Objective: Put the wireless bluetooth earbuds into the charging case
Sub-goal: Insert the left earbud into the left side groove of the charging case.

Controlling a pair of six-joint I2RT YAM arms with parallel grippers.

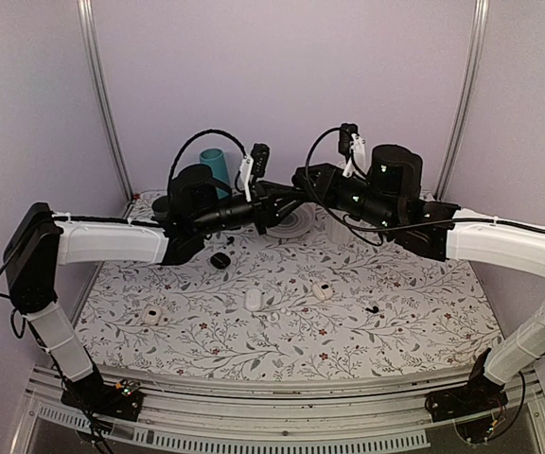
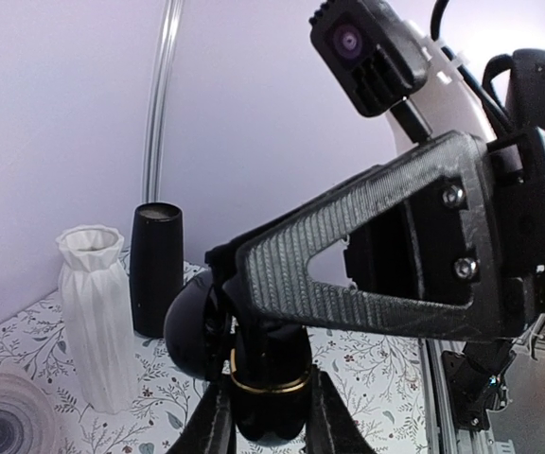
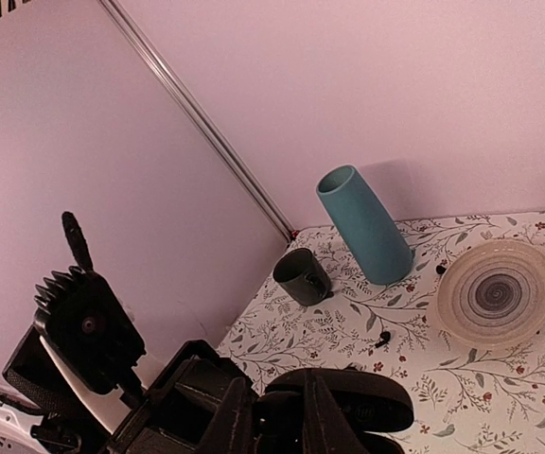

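High above the flowered table, we are clamping the left gripper on a glossy black, gold-ringed pebble charging case, steadying it so the right gripper, whose opening we cannot tell, can reach it, while a tiny black earbud is lying below.

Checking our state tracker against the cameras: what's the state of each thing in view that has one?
left pincer: shut on black case
black case: held in the air, lid looks open
right pincer: at the black case, open or shut unclear
teal vase: upright
dark cup: upright
white vase: upright
second black case: lying free, lid state unclear
black earbud: lying loose, uncased
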